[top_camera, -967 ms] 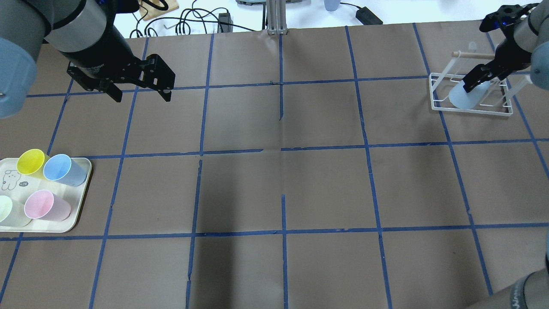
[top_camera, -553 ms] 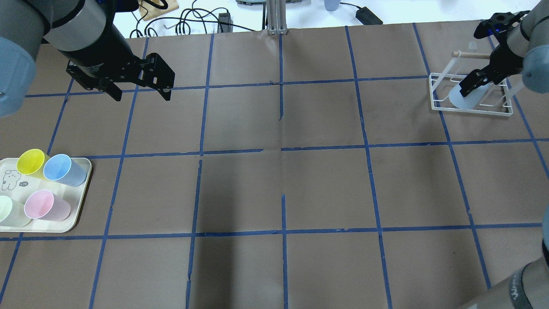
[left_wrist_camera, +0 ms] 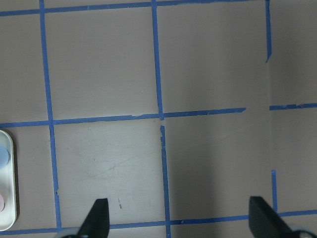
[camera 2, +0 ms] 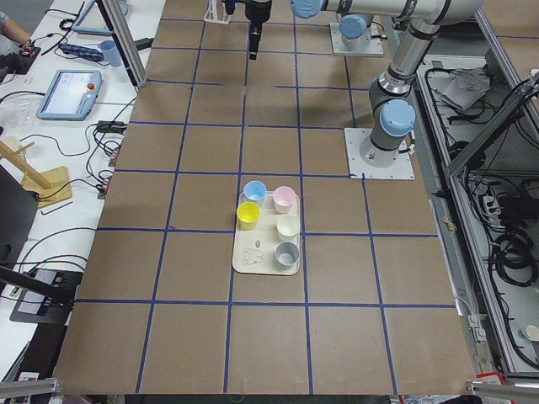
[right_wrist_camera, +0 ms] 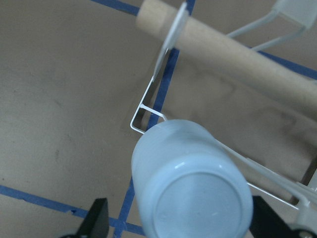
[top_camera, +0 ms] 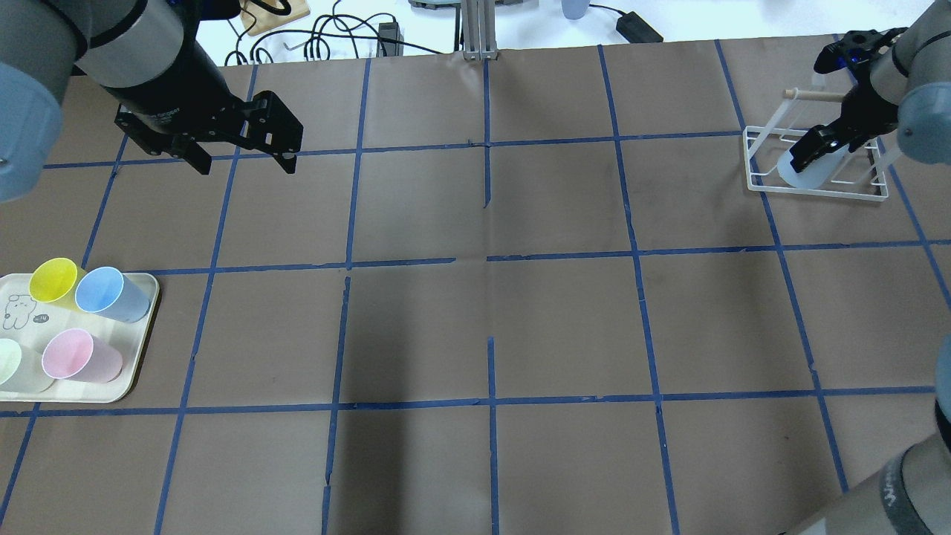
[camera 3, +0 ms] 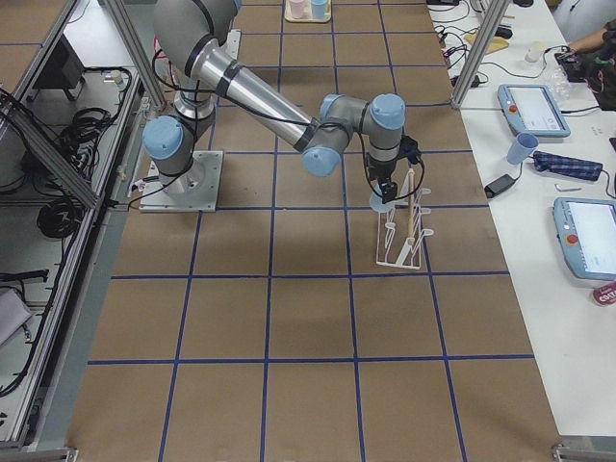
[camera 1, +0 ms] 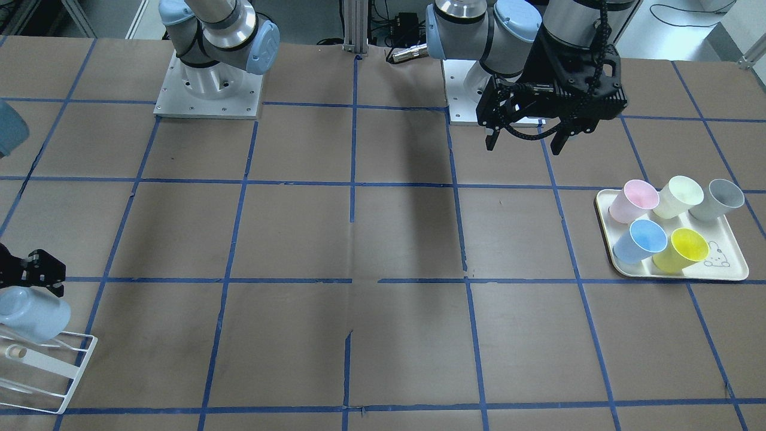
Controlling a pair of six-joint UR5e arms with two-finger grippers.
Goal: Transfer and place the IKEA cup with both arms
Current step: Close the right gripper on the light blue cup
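The pale powder-blue IKEA cup (top_camera: 804,171) hangs upside down and tilted on a peg of the white wire rack (top_camera: 817,192) at the far right. It also shows in the front view (camera 1: 33,314) and in the right wrist view (right_wrist_camera: 190,183), bottom toward the camera. My right gripper (top_camera: 817,143) is open just above it, its fingers (right_wrist_camera: 98,218) standing on either side of the cup without gripping. My left gripper (top_camera: 245,167) is open and empty, hovering over bare table at the far left; the front view (camera 1: 526,148) shows it too.
A cream tray (top_camera: 111,390) at the left edge holds a yellow cup (top_camera: 53,280), a sky-blue cup (top_camera: 104,291), a pink cup (top_camera: 74,355), a pale green cup and a grey cup (camera 1: 718,199). The rack has a wooden dowel (top_camera: 817,95). Cables lie beyond the table's far edge.
My right gripper has come down a little toward the cup, which stays on the rack. The left arm has barely moved.
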